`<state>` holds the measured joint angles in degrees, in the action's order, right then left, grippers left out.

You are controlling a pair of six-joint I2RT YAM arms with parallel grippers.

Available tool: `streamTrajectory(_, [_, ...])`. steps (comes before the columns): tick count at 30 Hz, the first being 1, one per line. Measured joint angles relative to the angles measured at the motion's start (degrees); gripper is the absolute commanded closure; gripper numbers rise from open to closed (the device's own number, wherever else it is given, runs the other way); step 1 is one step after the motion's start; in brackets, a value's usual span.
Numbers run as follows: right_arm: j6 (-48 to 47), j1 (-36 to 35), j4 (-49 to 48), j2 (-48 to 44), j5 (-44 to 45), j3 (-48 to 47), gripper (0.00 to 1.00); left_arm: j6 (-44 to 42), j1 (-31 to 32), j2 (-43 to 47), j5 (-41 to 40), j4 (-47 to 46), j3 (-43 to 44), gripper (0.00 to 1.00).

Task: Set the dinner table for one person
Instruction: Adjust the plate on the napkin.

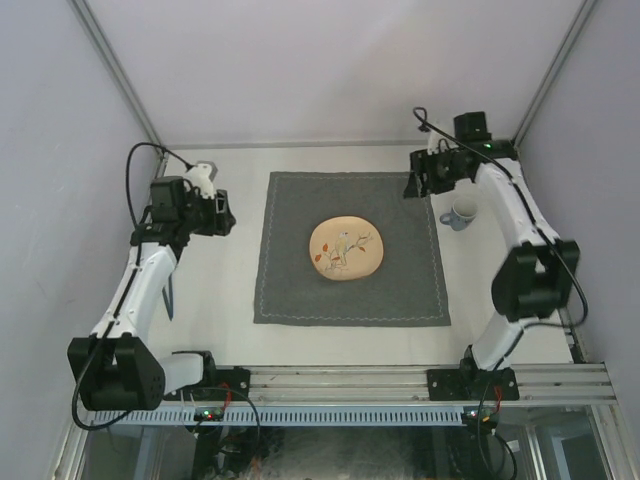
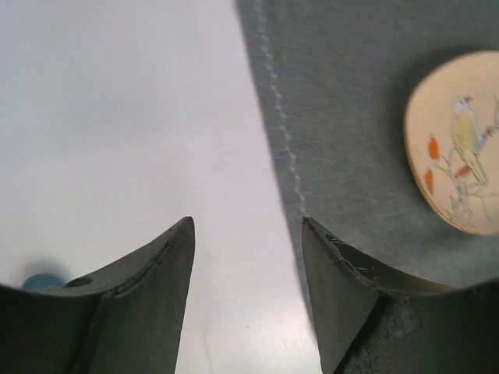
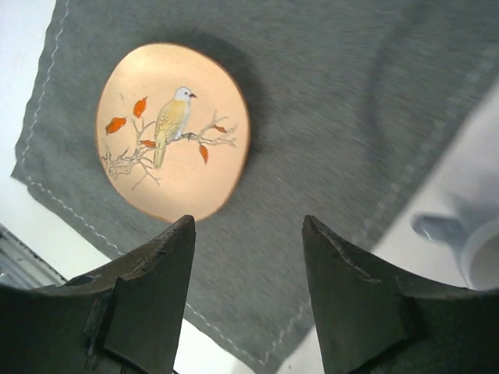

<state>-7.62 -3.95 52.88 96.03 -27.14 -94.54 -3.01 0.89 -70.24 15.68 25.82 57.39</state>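
Observation:
The off-white dinner table (image 1: 215, 300) carries a square dark grey stitched cloth (image 1: 350, 290). A round peach plate (image 1: 346, 249) painted with a bird lies at the cloth's middle. My left gripper (image 1: 225, 213) hovers open over bare table just left of the cloth's left edge, nothing between its fingers (image 2: 168, 257). The left wrist view has the plate (image 2: 460, 148) at the right and the cloth (image 2: 351, 101) beside the table (image 2: 117, 117). My right gripper (image 1: 412, 185) stands open and empty above the cloth's far right corner, with the plate (image 3: 173, 131) ahead on the cloth (image 3: 327, 117).
A pale blue-white mug (image 1: 461, 212) stands on the table right of the cloth, close to the right gripper, and its handle shows in the right wrist view (image 3: 468, 241). A thin dark utensil-like thing (image 1: 168, 298) lies beside the left arm. Metal rails edge the table.

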Motion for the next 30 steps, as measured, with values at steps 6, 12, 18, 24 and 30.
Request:
streamTrajectory(6, [-0.94, -2.73, -1.46, 17.81, -10.45, -4.0, 0.4, -0.17, -8.11, 1.38, -2.58, 0.37, -0.31, 0.38])
streamTrajectory(12, [-2.27, -6.34, -1.64, 23.04, -14.6, -3.87, 0.41, -1.07, -9.81, 2.45, -3.65, 0.9, -2.12, 0.38])
streamTrajectory(18, [-4.74, -10.56, -1.9, 23.87, -17.03, -2.47, 0.44, -2.1, -10.82, 4.59, -5.07, 1.31, -4.46, 0.38])
streamTrajectory(24, [-7.61, -10.75, -1.86, 24.06, -16.96, 1.75, 0.44, -2.34, -12.96, 4.76, -6.12, 1.25, -4.9, 0.38])
streamTrajectory(30, [-8.22, -8.92, -2.05, 23.96, -17.77, 6.05, 0.45, -2.12, -13.68, 3.58, -6.62, 1.14, -4.9, 0.38])
